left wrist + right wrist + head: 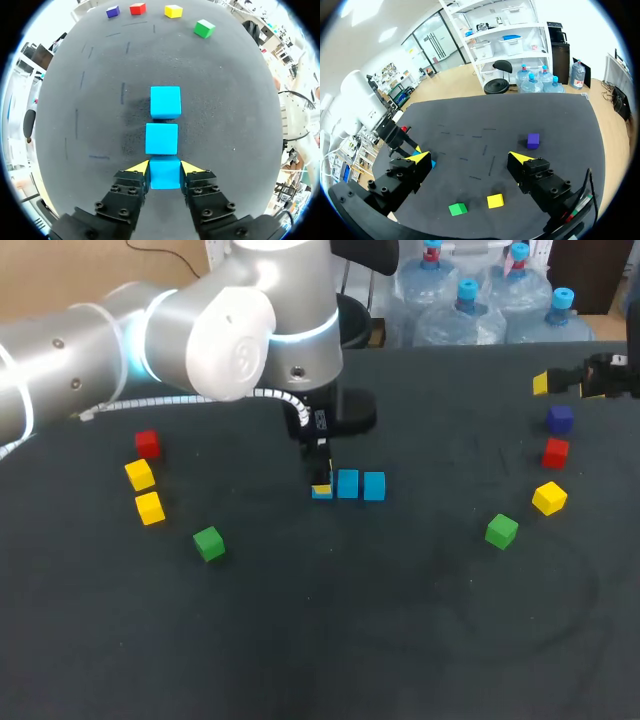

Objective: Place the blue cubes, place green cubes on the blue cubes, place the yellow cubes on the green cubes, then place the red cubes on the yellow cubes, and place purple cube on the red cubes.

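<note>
Nearest the left wrist camera, the left gripper [165, 168] is found clamped on a small light-blue rigid cube [165, 176], one yellow tip bearing on each of two opposite side faces. The cube is seated on the black table top [225, 125]. It forms the near end of a row of three. A second light-blue cube [161, 139] lies touching it or all but touching it, just ahead. A third light-blue cube [165, 102] lies beyond that, across a narrow gap. From the head view the row is placed at the table's centre, running nine to three o'clock.

The right gripper [470, 157] is recorded with fingers spread wide and nothing between them, well apart from the row at about two o'clock.

Loose stock, taken from the row:
- Eight o'clock: a small green cube [209, 542].
- Nine o'clock: a small yellow cube [140, 474], a lower yellow cube [150, 508] and a small red cube [147, 443].
- Four o'clock: a right-hand green cube [501, 531].
- Three o'clock: a right-hand yellow cube [549, 497] and a right-hand red cube [556, 452].
- Two o'clock: a small purple cube [559, 419].

The cubes are judged light, stiff and not fragile. Their flat, smooth faces may slip under an off-centre pinch, so hold is best taken squarely at mid-height across two opposite faces. With the blue cubes set so close, only their twelve and six o'clock faces are open to the fingers. Their material cannot be told.
</note>
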You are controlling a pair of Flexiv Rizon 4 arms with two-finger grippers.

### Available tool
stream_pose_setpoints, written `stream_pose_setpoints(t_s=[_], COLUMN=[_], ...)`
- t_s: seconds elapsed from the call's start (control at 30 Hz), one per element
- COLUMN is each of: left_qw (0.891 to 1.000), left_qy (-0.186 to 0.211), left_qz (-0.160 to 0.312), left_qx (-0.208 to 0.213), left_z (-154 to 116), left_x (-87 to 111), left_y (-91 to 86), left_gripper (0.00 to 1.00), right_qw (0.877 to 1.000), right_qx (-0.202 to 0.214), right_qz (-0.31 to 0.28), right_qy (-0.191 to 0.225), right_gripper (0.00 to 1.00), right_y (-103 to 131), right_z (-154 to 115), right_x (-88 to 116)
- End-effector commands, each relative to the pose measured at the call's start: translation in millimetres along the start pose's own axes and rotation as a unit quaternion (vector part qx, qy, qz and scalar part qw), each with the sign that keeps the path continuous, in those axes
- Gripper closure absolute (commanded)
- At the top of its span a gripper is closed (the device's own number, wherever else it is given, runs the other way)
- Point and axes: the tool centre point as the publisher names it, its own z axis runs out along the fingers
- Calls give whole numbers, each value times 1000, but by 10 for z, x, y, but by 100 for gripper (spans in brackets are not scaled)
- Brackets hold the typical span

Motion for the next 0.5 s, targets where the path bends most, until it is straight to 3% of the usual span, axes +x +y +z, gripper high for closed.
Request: stream_pose_setpoints(t_s=[0.03, 0.3, 0.33, 0.37, 0.4, 0.5], left_qw=[1000, 1000, 1000, 1000, 1000, 1000], left_qy=[-1, 3, 0, 0, 0, 0], left_qz=[0, -3, -3, -3, -3, -3], left_qx=[1, 10, 11, 11, 11, 11], left_z=[4, 6, 8, 8, 8, 8], left_x=[5, 4, 3, 3, 3, 3], left_y=[6, 7, 7, 7, 7, 7], left_gripper=[100, 100, 94, 52, 0, 0], right_qw=[1000, 1000, 1000, 1000, 1000, 1000], right_qx=[1, 1, 1, 1, 1, 1], right_qz=[0, 0, 0, 0, 0, 0], right_qy=[0, 0, 0, 0, 0, 0], right_gripper=[0, 0, 0, 0, 0, 0], right_y=[3, 3, 3, 3, 3, 3], right_z=[-5, -5, -5, -5, -5, -5], right_x=[2, 2, 2, 2, 2, 2])
